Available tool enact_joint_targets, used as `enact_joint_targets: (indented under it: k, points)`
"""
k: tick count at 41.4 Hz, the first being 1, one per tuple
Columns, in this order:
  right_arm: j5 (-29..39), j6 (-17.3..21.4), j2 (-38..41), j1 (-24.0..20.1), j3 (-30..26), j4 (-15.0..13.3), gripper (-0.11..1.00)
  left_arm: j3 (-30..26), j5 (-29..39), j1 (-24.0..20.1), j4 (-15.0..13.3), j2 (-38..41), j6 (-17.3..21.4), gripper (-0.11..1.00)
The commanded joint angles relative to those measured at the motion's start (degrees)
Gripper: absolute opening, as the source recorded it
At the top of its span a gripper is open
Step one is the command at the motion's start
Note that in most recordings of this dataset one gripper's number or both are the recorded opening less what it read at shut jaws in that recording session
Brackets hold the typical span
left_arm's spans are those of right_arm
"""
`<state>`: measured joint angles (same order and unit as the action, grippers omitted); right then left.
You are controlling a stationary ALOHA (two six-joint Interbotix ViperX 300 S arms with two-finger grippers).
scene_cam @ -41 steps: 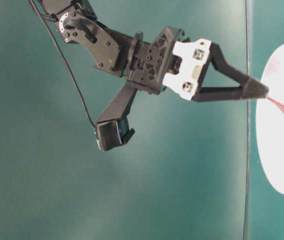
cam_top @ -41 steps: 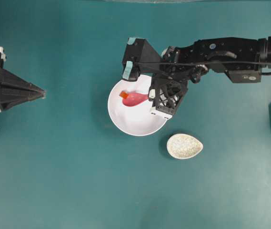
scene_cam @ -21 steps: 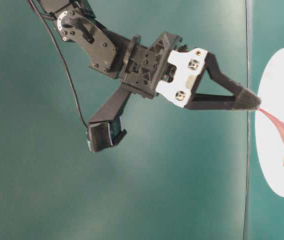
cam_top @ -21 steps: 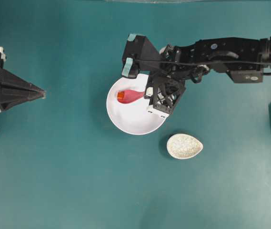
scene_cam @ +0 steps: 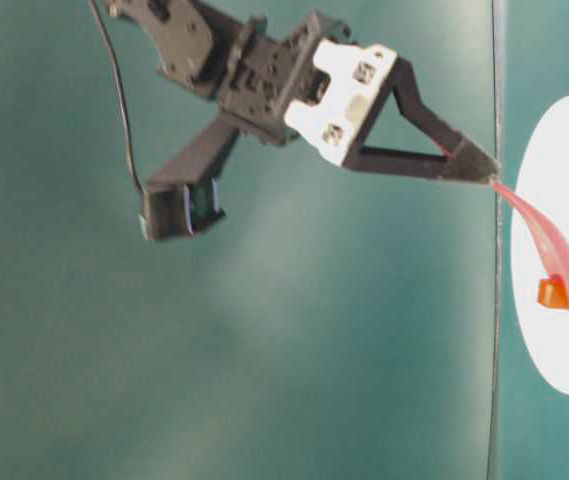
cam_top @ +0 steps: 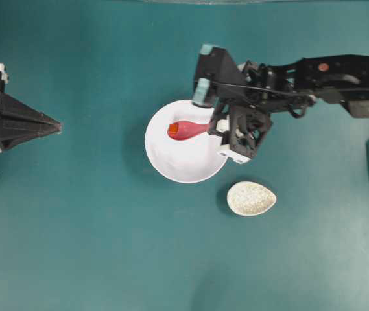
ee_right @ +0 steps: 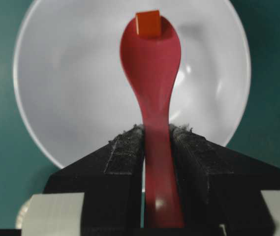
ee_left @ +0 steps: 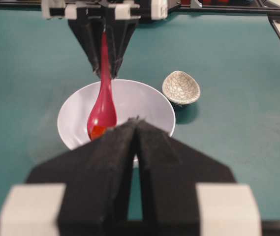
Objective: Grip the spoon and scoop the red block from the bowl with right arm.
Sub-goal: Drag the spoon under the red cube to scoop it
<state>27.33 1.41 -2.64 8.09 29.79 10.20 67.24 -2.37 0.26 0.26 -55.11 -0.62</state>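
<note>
My right gripper (cam_top: 214, 124) is shut on the handle of the pink-magenta spoon (cam_top: 187, 129). The spoon's bowl reaches left over the inside of the white bowl (cam_top: 171, 172). The tiny red block (cam_top: 172, 129) sits in the spoon, at its far tip. The right wrist view shows the spoon (ee_right: 152, 69) clamped between the jaws of my right gripper (ee_right: 156, 130), with the block (ee_right: 147, 22) on its tip above the bowl (ee_right: 71, 88). My left gripper (cam_top: 59, 124) is shut and empty at the far left, pointing at the bowl (ee_left: 149, 101).
A small speckled egg-shaped dish (cam_top: 251, 198) stands just below and right of the bowl, and shows in the left wrist view (ee_left: 180, 88). The right arm's body hangs over the bowl's right rim. Bare teal table lies all round.
The spoon pushed left under the red block, which now rides in its tip. The right arm has since drawn back to the right and tilted up, taking spoon and block along.
</note>
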Motion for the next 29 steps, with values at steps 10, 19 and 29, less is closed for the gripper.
enact_joint_targets:
  k: [10,19,29]
  points:
    - [-15.38,-0.26,-9.14,-1.85,9.14,0.09,0.24,-1.58,-0.26,0.0,0.09,0.18,-0.09,0.0]
    - [-23.12,-0.26,-13.36,-2.55,15.56,0.18,0.24,-1.67,-0.26,0.0,0.0,0.18,-0.18,0.0]
    - [-27.6,-0.18,-13.62,-4.22,19.16,0.44,0.24,-1.67,-0.18,0.0,0.09,0.09,-0.18,0.0]
